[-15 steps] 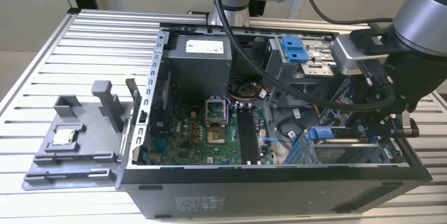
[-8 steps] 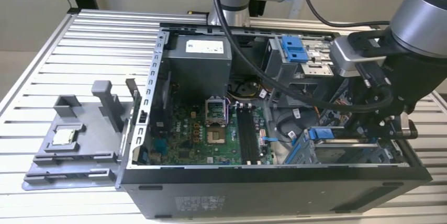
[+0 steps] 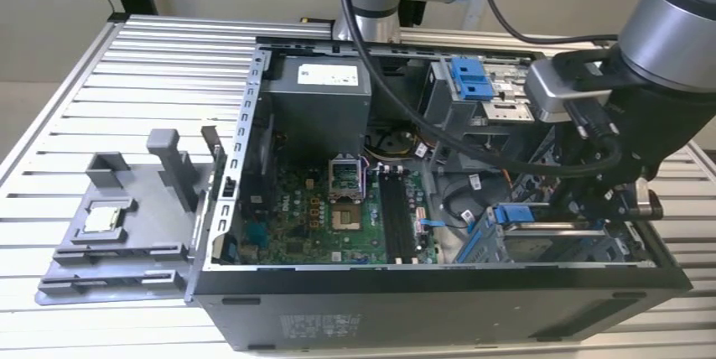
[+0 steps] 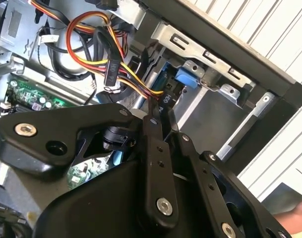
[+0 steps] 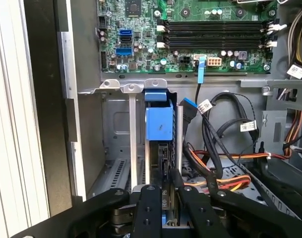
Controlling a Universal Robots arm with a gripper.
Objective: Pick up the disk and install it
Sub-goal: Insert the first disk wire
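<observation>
Blue-framed disk (image 5: pixel 158 124) stands edge-on in the case's (image 3: pixel 448 300) corner bay (image 5: pixel 116 134), long axis straight ahead; my gripper (image 5: pixel 165 193) pinches its near end.

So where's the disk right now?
The disk stands on edge in the metal drive cage at the exterior view's lower right, beside the motherboard, at the gripper.

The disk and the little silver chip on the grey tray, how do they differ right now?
The disk stands on edge inside the computer case; the chip lies flat on the grey tray outside it. The disk has a bright blue bracket; the chip is plain silver. The gripper has its jaws on the disk; the chip lies untouched. Both are flat and rectangular.
</observation>
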